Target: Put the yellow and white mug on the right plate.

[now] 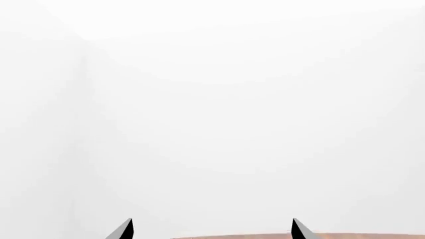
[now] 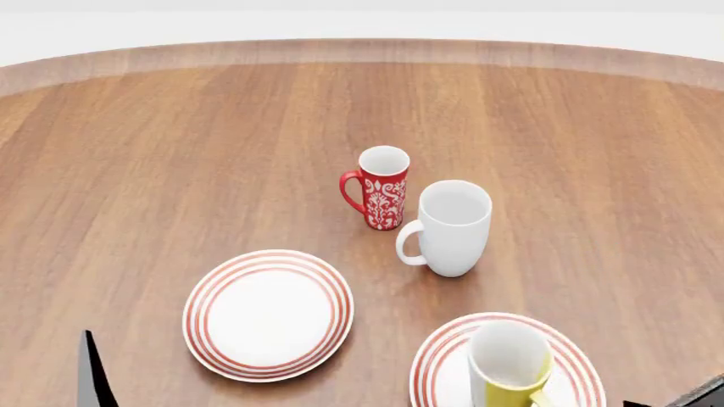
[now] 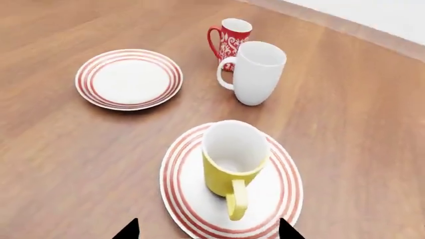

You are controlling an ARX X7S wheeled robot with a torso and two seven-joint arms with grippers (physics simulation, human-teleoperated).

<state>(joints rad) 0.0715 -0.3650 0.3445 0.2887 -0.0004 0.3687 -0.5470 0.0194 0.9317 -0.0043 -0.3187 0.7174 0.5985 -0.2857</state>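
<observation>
The yellow and white mug [image 3: 232, 164] [image 2: 511, 366] stands upright on the right plate [image 3: 279, 199] [image 2: 443, 365], its handle turned toward my right gripper. The right gripper [image 3: 207, 233] is open; its two tips sit apart on either side of the plate's near rim, clear of the mug. The left gripper [image 1: 212, 230] is open too and faces a blank white wall, with nothing between its tips. In the head view a dark piece of the left arm [image 2: 91, 373] shows at the lower left.
A second red-ringed plate [image 2: 268, 314] [image 3: 129, 78] lies left of the right plate. A tall white mug [image 2: 449, 227] [image 3: 256, 72] and a slim red patterned mug [image 2: 381, 187] [image 3: 230, 37] stand behind. The round wooden table's far edge [image 2: 362, 52] curves across the back.
</observation>
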